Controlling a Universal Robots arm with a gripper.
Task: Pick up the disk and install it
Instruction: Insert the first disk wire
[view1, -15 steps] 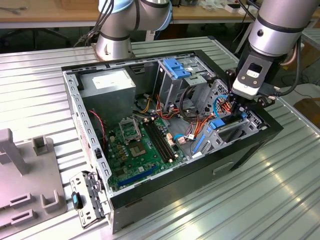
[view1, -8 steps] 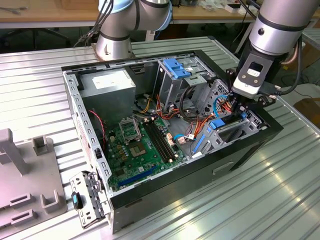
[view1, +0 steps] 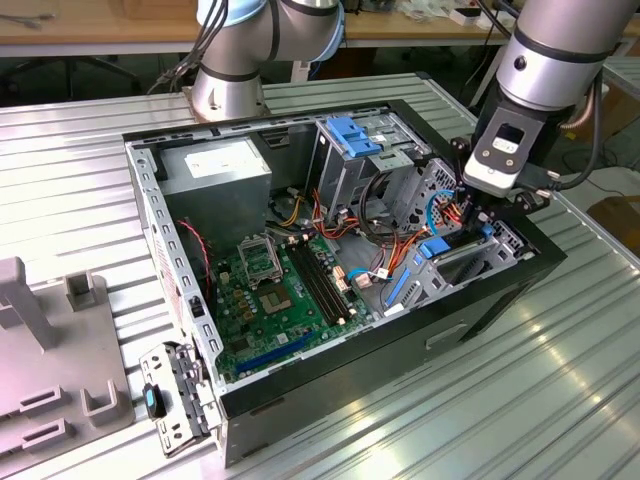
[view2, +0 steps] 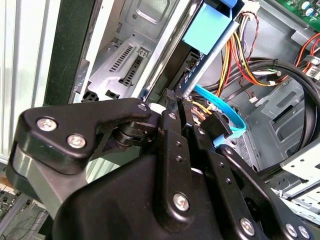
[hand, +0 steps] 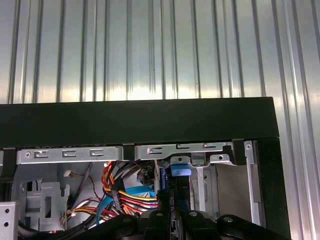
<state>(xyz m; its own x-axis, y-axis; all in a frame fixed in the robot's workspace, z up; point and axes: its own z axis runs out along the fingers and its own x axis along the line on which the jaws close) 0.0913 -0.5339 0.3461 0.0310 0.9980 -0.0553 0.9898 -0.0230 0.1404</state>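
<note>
The disk (view2: 207, 30) is a thin dark body in a bright blue carrier, seen edge-on and running from my fingertips into the case. My gripper (view2: 179, 97) is shut on its near edge. In the exterior view the gripper (view1: 478, 212) hangs over the open computer case's corner on the exterior view's right. The disk's blue carrier (view1: 436, 248) sits tilted just below it, among the metal bay walls. In the first wrist view the blue end of the disk (hand: 181, 171) stands beyond the gripper (hand: 168, 197), close to the case's black side wall (hand: 140, 120).
Orange, yellow and blue cables (view2: 250, 60) crowd beside the disk. A fixed blue bracket (view1: 350, 135) tops the grey drive cage. The motherboard (view1: 275, 290) and power supply (view1: 215, 165) fill the case's other side. A grey fixture (view1: 45, 350) stands on the ribbed metal table (view1: 560, 380).
</note>
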